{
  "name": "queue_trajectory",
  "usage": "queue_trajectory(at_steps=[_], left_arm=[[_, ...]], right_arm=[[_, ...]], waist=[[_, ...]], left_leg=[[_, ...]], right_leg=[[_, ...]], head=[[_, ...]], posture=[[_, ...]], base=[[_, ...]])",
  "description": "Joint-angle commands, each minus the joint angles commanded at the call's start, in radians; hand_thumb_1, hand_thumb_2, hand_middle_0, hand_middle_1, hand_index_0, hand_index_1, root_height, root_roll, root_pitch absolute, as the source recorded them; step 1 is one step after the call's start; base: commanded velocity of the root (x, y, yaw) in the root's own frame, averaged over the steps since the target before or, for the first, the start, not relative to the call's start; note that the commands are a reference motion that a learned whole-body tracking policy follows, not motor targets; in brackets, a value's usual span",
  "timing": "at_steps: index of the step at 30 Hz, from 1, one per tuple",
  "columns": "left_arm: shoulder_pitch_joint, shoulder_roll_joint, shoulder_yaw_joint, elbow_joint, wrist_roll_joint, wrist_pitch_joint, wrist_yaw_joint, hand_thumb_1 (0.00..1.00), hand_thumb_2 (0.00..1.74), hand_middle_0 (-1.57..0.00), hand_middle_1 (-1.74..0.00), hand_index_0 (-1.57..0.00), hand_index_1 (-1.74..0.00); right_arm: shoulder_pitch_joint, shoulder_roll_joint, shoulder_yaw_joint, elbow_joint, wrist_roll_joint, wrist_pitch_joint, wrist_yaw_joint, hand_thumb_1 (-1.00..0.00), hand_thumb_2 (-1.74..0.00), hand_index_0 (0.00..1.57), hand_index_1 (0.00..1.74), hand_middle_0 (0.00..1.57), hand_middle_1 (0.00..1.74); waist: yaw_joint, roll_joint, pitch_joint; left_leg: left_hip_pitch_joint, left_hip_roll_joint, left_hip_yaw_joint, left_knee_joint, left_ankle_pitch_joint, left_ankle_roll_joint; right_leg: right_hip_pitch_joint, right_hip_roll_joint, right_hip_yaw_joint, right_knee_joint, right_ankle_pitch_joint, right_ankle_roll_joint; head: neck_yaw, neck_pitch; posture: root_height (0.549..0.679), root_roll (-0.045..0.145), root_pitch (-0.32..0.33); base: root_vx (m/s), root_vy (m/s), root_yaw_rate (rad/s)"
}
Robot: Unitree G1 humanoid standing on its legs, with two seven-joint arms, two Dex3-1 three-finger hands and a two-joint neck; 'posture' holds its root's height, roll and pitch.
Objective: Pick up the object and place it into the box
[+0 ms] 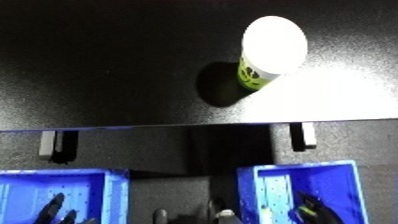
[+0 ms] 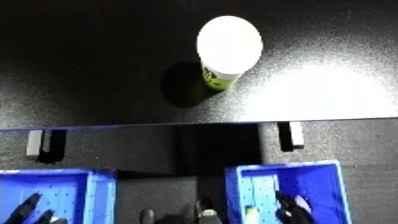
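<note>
- Bins first: a blue plastic bin with a perforated floor (image 1: 98,185) sits below and left of the black table's front edge (image 1: 178,125), on the near side of that edge.
- The robot's left hand (image 1: 53,207), black, shows low inside that bin's outline; so little of it is in view that I cannot tell how far open it is, and nothing is seen in it.
- A second blue plastic bin (image 1: 351,177) sits below and right of the same table edge, also on the near side.
- The right hand (image 1: 311,206) shows low over this bin; its opening cannot be told either, and it holds nothing visible.
- The task's thing, a white cylindrical container with a green and black label around its lower body (image 1: 271,50), stands upright on the black tabletop, well beyond the table edge and towards the right, apart from both hands.
- Judged from its look, it is a light, stiff plastic or paper tub with smooth, possibly slippery walls.
- A sideways wrap around the labelled body, below the wide white top, seems the best hold; a push on the top could tip it.
- The right hand looks better placed for the reach.
</note>
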Motion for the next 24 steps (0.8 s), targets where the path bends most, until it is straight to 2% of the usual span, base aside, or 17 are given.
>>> queue_trajectory(at_steps=[5, 9, 13, 17, 21, 24], left_arm=[[0.008, 0.005, 0.006, 0.006, 0.009, 0.003, 0.001, 0.00, 0.00, 0.00, 0.00, 0.00, 0.00], [0.031, 0.028, 0.024, -0.015, 0.025, 0.015, -0.005, 0.00, 0.00, 0.00, 0.00, 0.00, 0.00], [0.059, 0.068, 0.039, -0.052, 0.036, 0.025, -0.014, 0.00, 0.00, 0.00, 0.00, 0.00, 0.00], [0.097, 0.104, 0.060, -0.057, 0.034, 0.017, -0.030, 0.00, 0.00, 0.00, 0.00, 0.00, 0.00], [0.128, 0.129, 0.075, -0.034, 0.023, -0.002, -0.050, 0.00, 0.00, 0.00, 0.00, 0.00, 0.00], [0.137, 0.136, 0.080, -0.007, 0.022, -0.017, -0.068, 0.00, 0.00, 0.00, 0.00, 0.00, 0.00]], right_arm=[[-0.005, -0.024, 0.042, -0.053, -0.047, 0.041, 0.092, 0.00, 0.00, 0.00, 0.00, 0.00, 0.00], [0.024, -0.057, 0.076, -0.165, -0.065, 0.124, 0.212, 0.00, 0.00, 0.00, 0.00, 0.00, 0.00], [0.079, -0.120, 0.081, -0.355, 0.001, 0.237, 0.358, 0.00, 0.00, 0.00, 0.00, 0.00, 0.00], [0.161, -0.189, 0.051, -0.613, 0.069, 0.303, 0.498, 0.00, 0.00, 0.00, 0.00, 0.00, 0.00], [0.212, -0.254, 0.001, -0.867, 0.162, 0.316, 0.643, 0.00, 0.00, 0.00, 0.00, 0.00, 0.00], [0.213, -0.276, -0.049, -1.013, 0.259, 0.292, 0.684, 0.00, 0.00, 0.00, 0.00, 0.00, 0.00]], waist=[[0.000, -0.005, 0.000], [-0.002, -0.016, 0.001], [-0.006, -0.034, 0.004], [-0.019, -0.055, 0.001], [-0.034, -0.072, -0.009], [-0.043, -0.078, -0.017]], left_leg=[[-0.003, 0.000, 0.000, 0.003, -0.001, -0.0019], [-0.005, 0.005, 0.003, 0.005, -0.002, -0.0051], [-0.010, 0.013, 0.007, 0.004, 0.002, -0.0087], [-0.009, 0.023, 0.014, -0.008, 0.008, -0.0142], [-0.008, 0.037, 0.023, -0.019, 0.012, -0.0254], [-0.010, 0.047, 0.029, -0.022, 0.013, -0.0334]], right_leg=[[-0.002, 0.0013, -0.002, 0.002, -0.004, -0.0025], [-0.002, -0.0001, -0.006, 0.006, -0.008, -0.0027], [-0.006, -0.0027, -0.012, 0.008, -0.008, -0.0012], [-0.006, -0.0051, -0.018, 0.003, -0.007, 0.0030], [-0.009, -0.0048, -0.021, 0.000, -0.010, 0.0072], [-0.011, -0.0042, -0.022, -0.001, -0.012, 0.0098]], head=[[0.005, 0.011], [-0.003, 0.040], [-0.014, 0.060], [-0.071, 0.086], [-0.103, 0.098], [-0.112, 0.107]], posture=[[0.631, 0.030, -0.047], [0.631, 0.028, -0.045], [0.631, 0.025, -0.039], [0.631, 0.021, -0.034], [0.632, 0.020, -0.027], [0.632, 0.020, -0.023]], base=[[0.003, -0.014, -0.020], [0.003, -0.040, -0.032], [-0.019, -0.054, -0.028], [-0.009, -0.038, -0.076], [0.001, -0.024, -0.070], [0.004, -0.010, -0.047]])
